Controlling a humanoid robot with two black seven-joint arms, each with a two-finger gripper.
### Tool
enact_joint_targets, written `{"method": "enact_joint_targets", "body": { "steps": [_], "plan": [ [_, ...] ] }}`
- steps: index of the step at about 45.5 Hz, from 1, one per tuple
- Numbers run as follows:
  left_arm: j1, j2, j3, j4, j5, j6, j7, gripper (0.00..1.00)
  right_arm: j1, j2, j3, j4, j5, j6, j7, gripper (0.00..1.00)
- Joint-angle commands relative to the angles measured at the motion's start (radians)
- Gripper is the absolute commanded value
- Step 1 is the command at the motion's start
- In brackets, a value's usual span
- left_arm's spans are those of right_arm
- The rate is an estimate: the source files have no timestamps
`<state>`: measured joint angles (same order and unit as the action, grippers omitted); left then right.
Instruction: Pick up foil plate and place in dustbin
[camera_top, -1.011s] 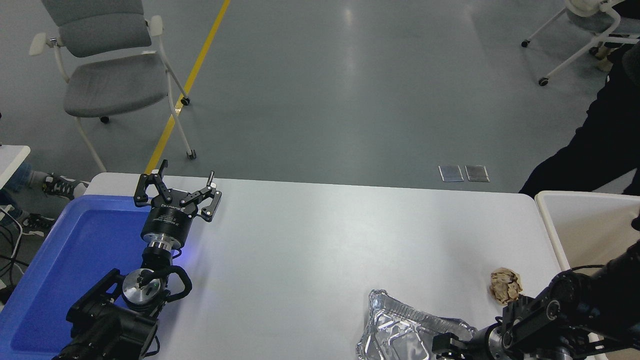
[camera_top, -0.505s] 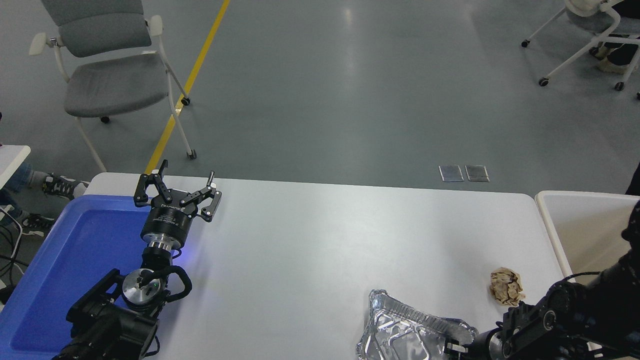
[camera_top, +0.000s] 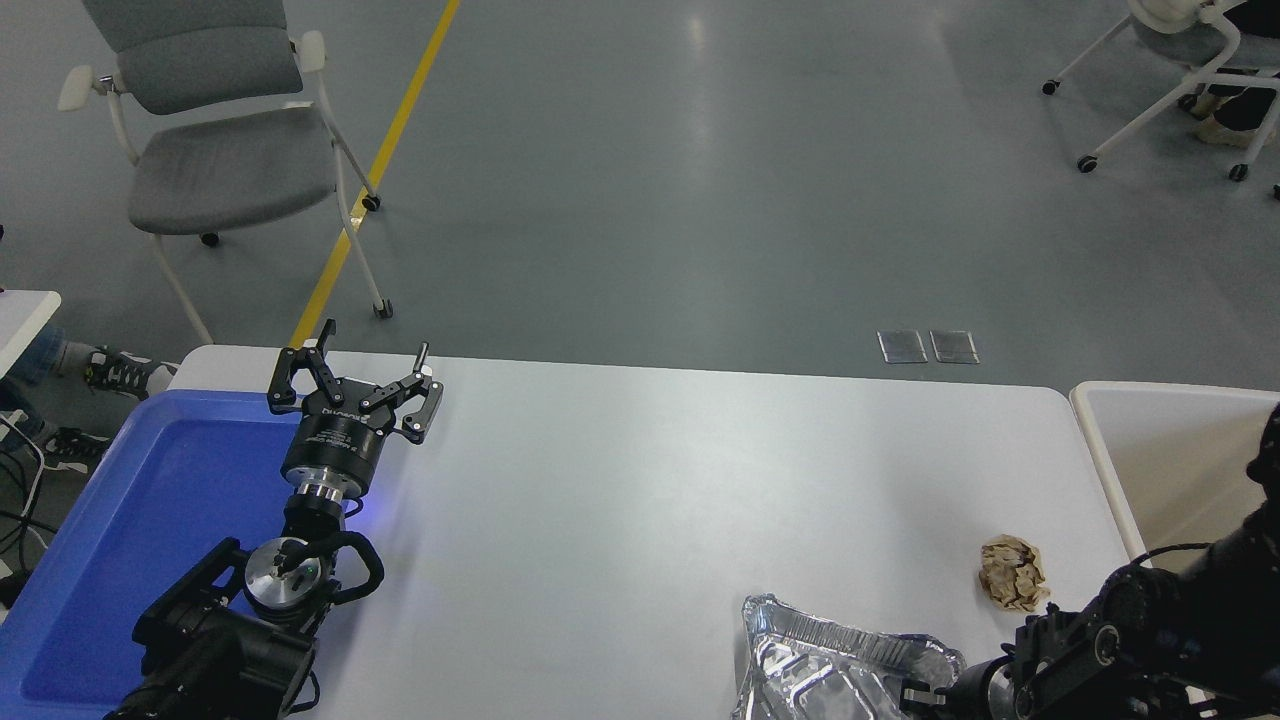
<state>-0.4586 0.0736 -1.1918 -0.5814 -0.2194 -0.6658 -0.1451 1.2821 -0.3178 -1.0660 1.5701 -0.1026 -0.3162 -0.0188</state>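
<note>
While the right hand (camera_top: 915, 693) meets it, the foil plate (camera_top: 835, 668) tilts.

The foil plate (camera_top: 845, 668) sits slightly nearer the counter's near edge and further right than before. The right end effector (camera_top: 915, 693) retreats rightward with it. The dark-clothed person at the right is gone.

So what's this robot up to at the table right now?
It is going after the foil plate, which lies at the near edge of the white table. Its right gripper is at the plate's right rim, though whether it has hold of it can't be made out. The dustbin waits at the table's right end. A paper wad lies nearby. The left gripper is parked, fingers open, by the blue tray.
</note>
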Motion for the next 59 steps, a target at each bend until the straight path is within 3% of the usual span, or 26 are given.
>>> {"method": "enact_joint_targets", "body": {
  "steps": [1, 7, 15, 27, 37, 49, 59],
  "plan": [
    [0.0, 0.0, 0.0, 0.0, 0.0, 0.0, 0.001, 0.99, 0.153, -0.079, -0.025, 0.114, -0.003, 0.012, 0.005, 0.0],
    [0.0, 0.0, 0.0, 0.0, 0.0, 0.0, 0.001, 0.99, 0.377, -0.139, -0.11, 0.175, -0.003, 0.098, 0.01, 0.0],
    [0.0, 0.0, 0.0, 0.0, 0.0, 0.0, 0.001, 0.99, 0.716, -0.214, -0.251, 0.175, -0.003, 0.38, 0.014, 0.0],
    [0.0, -0.002, 0.0, 0.0, 0.0, 0.0, 0.001, 0.99, 1.161, -0.188, -0.379, 0.175, -0.006, 0.785, 0.005, 0.0],
    [0.0, 0.0, 0.0, 0.0, 0.0, 0.0, 0.001, 0.99, 1.352, -0.142, -0.413, 0.175, -0.034, 0.962, 0.003, 0.0],
    [0.0, -0.002, 0.0, 0.0, 0.0, 0.0, 0.001, 0.99, 1.477, -0.132, -0.476, 0.17, -0.034, 1.066, 0.003, 0.0],
    [0.0, -0.002, 0.0, 0.0, 0.0, 0.0, 0.001, 0.99, 1.439, -0.175, -0.529, 0.039, 0.01, 0.936, 0.003, 0.0]
  ]
}}
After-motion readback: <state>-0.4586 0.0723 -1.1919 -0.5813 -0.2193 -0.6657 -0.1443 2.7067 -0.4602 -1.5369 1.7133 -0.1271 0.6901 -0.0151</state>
